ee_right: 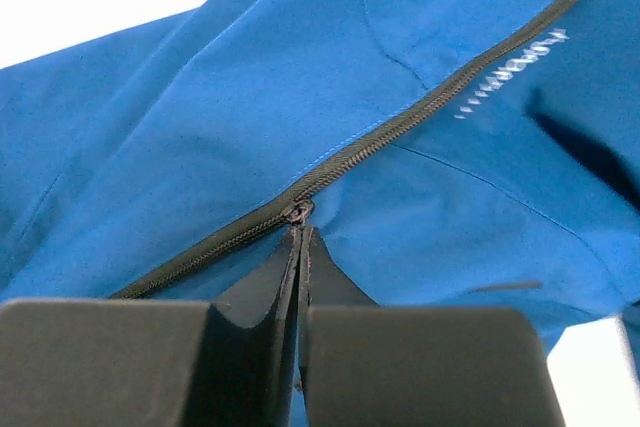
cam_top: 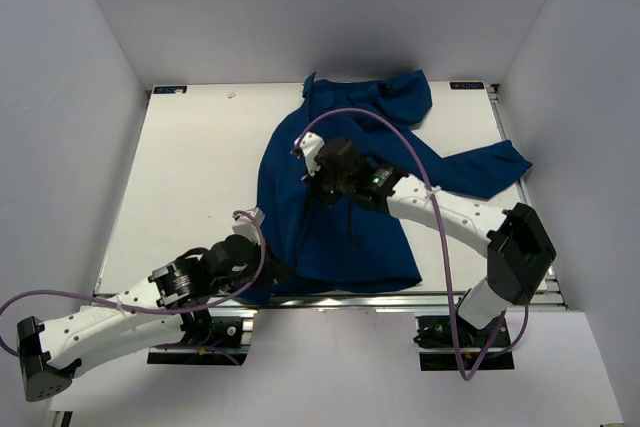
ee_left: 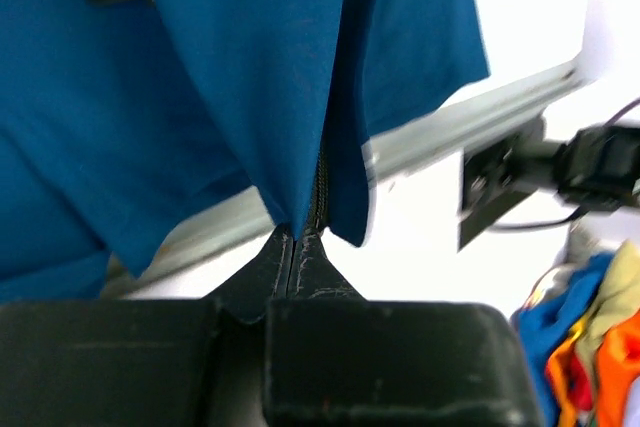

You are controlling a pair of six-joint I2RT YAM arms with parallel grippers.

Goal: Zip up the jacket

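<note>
Zipping midway: left pincer (ee_left: 293, 252) clamped shut on jacket (cam_top: 345, 247) hem at bench (cam_top: 190, 177) near edge. Right pincer (ee_right: 302, 247) shut on zipper pull (ee_right: 297, 212). Next: steady draw toward far edge, hem taut.

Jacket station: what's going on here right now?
Both arms are working on the blue jacket, which lies spread on the white table. The left gripper is pinched shut on the jacket's bottom edge at the foot of the zipper, by the table's near edge. The right gripper is shut on the zipper pull partway up the front. How much of it is zipped isn't clear.
</note>
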